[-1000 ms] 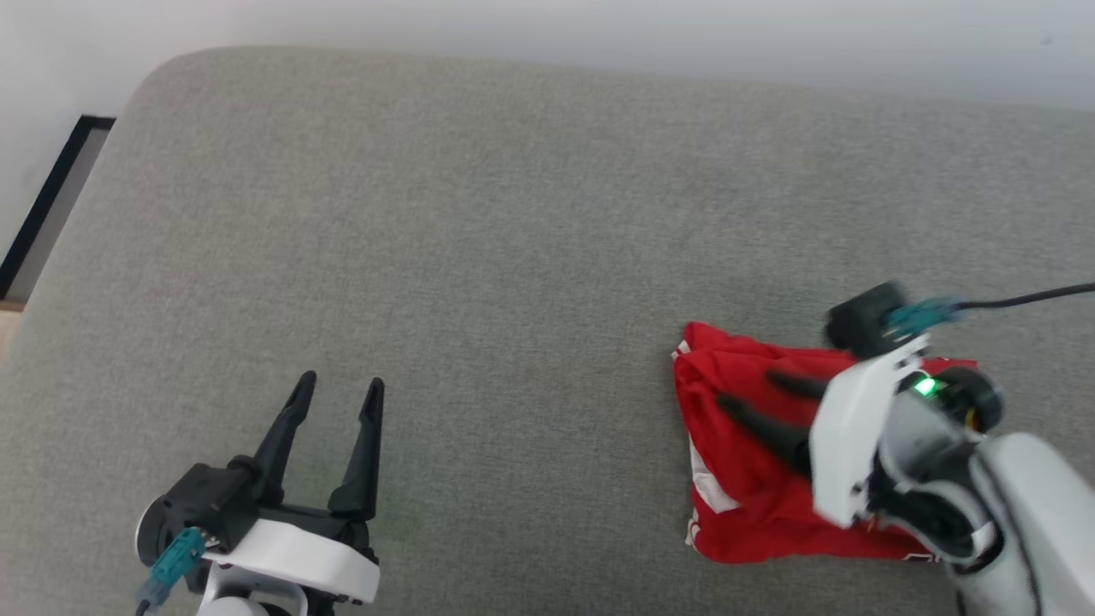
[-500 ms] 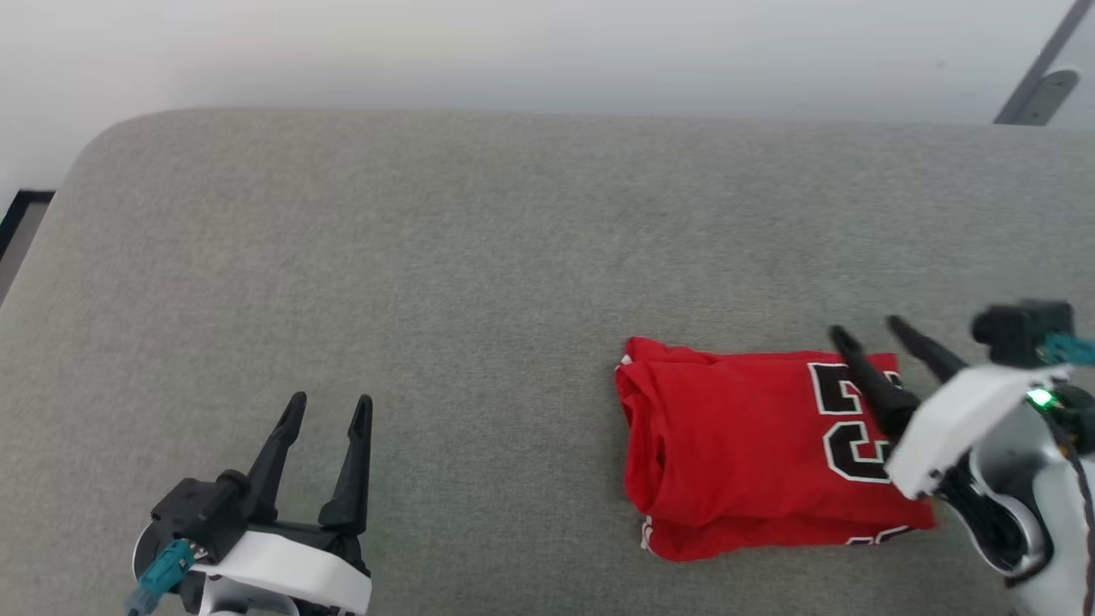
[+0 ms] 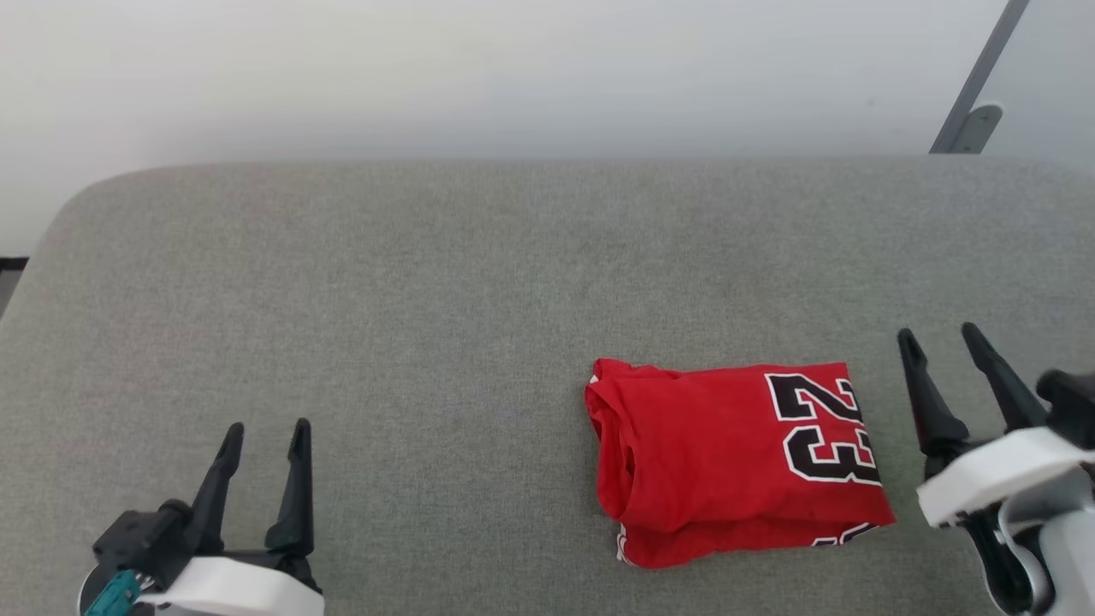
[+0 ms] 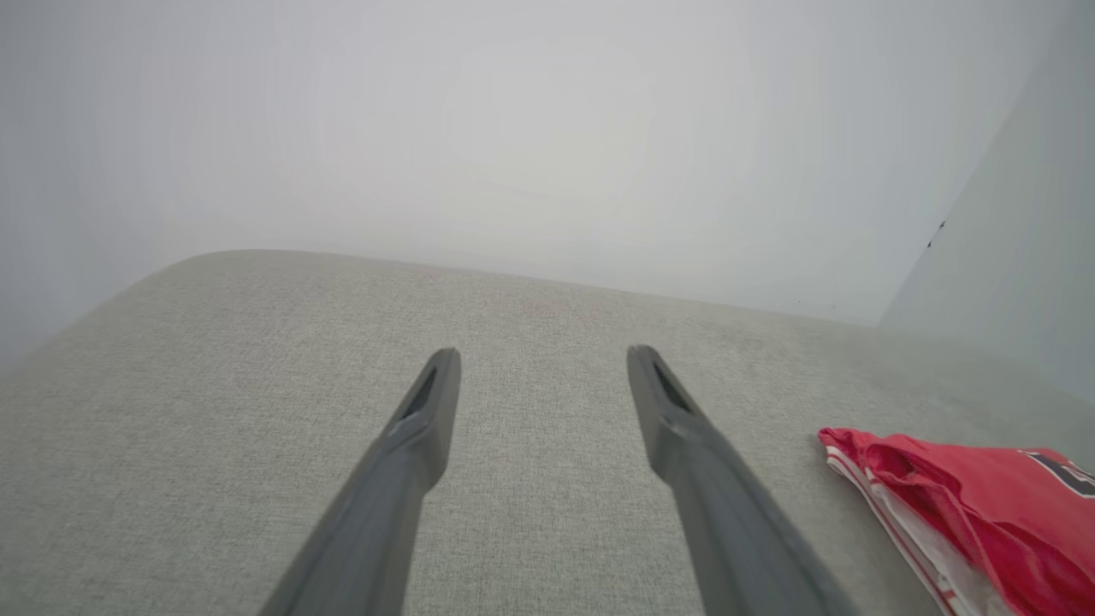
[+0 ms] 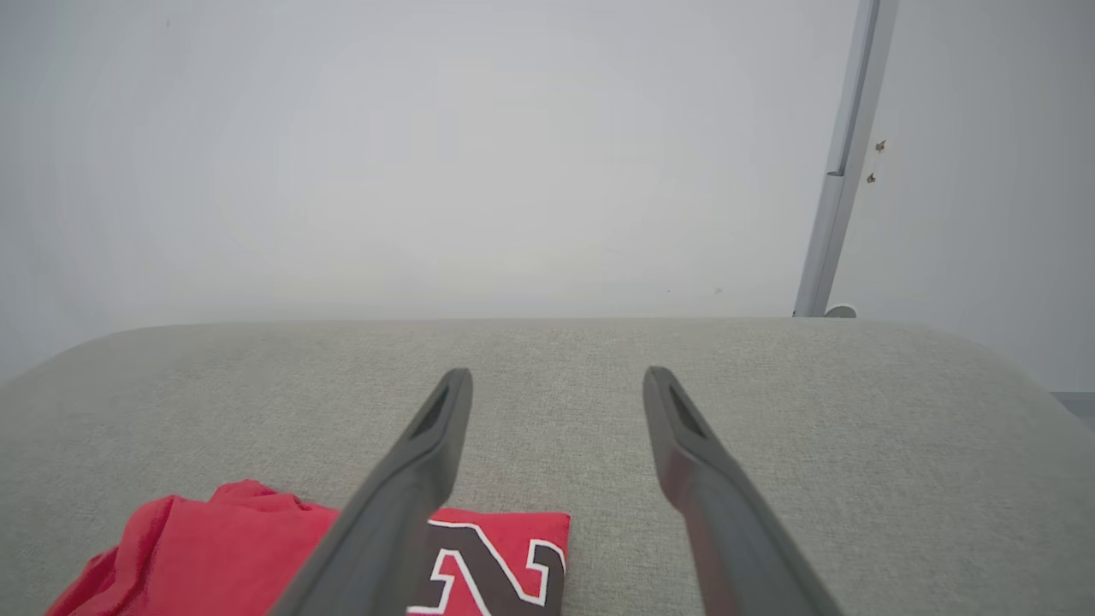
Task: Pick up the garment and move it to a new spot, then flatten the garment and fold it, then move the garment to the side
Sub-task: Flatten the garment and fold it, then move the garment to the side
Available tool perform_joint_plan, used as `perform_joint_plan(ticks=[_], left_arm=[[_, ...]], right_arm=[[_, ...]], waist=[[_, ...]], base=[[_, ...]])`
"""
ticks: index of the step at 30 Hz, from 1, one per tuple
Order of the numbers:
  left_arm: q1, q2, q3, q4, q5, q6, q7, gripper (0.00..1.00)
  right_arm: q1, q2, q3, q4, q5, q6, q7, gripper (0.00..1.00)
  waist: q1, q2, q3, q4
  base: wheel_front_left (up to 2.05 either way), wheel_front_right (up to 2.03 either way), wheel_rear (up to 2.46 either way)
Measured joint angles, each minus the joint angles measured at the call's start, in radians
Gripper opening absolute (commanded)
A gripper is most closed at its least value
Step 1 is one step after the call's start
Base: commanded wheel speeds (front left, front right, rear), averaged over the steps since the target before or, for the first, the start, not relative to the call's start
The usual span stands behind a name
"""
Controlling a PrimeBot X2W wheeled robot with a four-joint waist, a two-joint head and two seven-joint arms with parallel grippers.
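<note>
We note the jersey (image 3: 736, 462) folded, number up, on the grey cushion (image 3: 428, 299). Right claw (image 3: 939, 332) just right of it, left claw (image 3: 266, 428) well to its left; both apart, empty. We judge folding done; any shift sideways needs a grip through all layers.

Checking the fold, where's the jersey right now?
Head view: the jersey lies folded on the grey cushion, right of centre, just left of the open right gripper.

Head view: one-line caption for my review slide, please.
Folded red jersey showing number 23 lies on the grey cushion, open left gripper and open right gripper apart from it on either side.
</note>
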Motion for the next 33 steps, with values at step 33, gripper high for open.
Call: perform_joint_plan(ticks=[33], left_arm=[[0.133, -0.015, 0.078, -0.114, 0.007, 0.000, 0.000, 1.00]], right_arm=[[0.222, 0.086, -0.179, -0.287, -0.059, 0.000, 0.067, 1.00]], waist=[[-0.0001, 0.0000, -0.021, -0.004]], base=[[0.00, 0.00, 0.00]])
